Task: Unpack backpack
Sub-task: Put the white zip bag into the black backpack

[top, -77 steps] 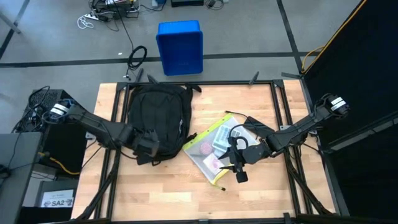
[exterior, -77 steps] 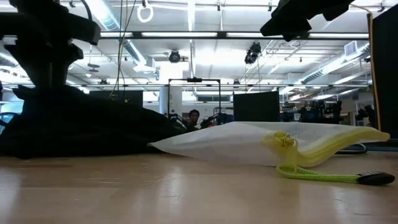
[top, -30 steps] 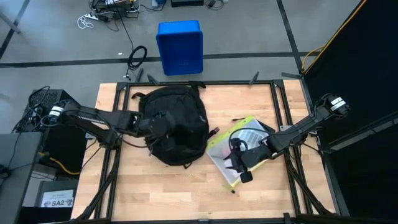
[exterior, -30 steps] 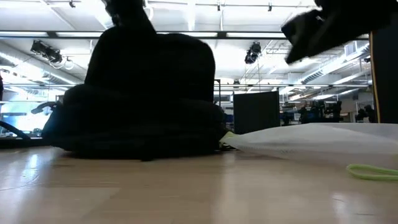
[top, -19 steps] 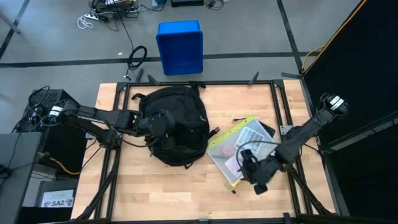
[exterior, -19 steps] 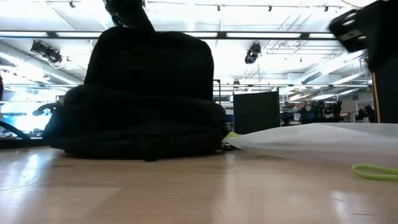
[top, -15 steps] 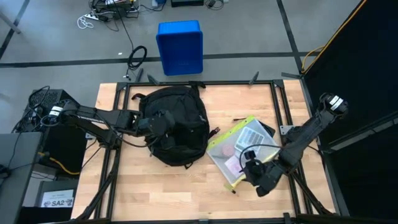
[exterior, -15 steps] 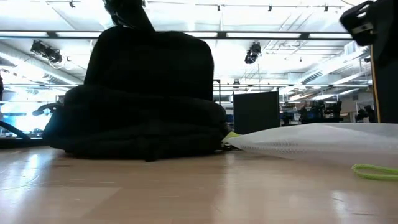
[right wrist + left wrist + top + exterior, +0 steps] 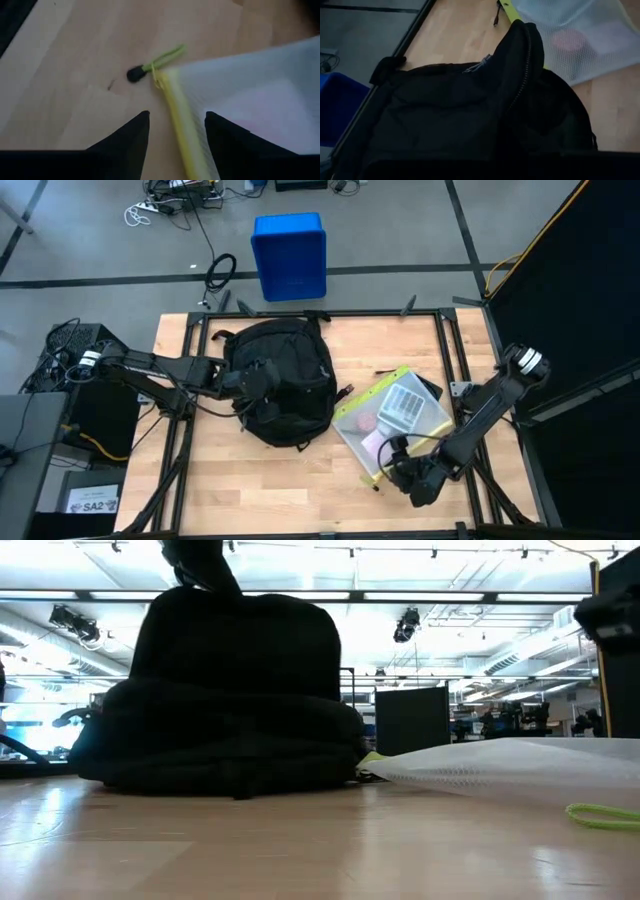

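1. Gripping the top of the large black fabric backpack point(image 9: 283, 380), the left gripper point(image 9: 250, 377) is clamped tight on the cloth; my guess is it props the bag upright so its opening stays reachable.
2. That bag sits on the left half of the wooden table point(image 9: 250, 480), its near side bulging toward the translucent mesh pouch with a yellow-green zip edge point(image 9: 392, 420), which lies just beside it on the right.
3. Over the pouch's near corner hangs the right gripper point(image 9: 412, 480), its two dark fingers point(image 9: 125, 135) apart and holding nothing — the zip edge runs between them.
4. The right wrist view shows the yellow-green pull cord point(image 9: 162, 59) with its black end, lying free on the wood.
5. From table height the backpack point(image 9: 235, 690) reads as a tall dark mound — something the overhead view flattens.
6. Beyond the table, the overhead view shows a blue plastic bin point(image 9: 289, 255) on the floor.
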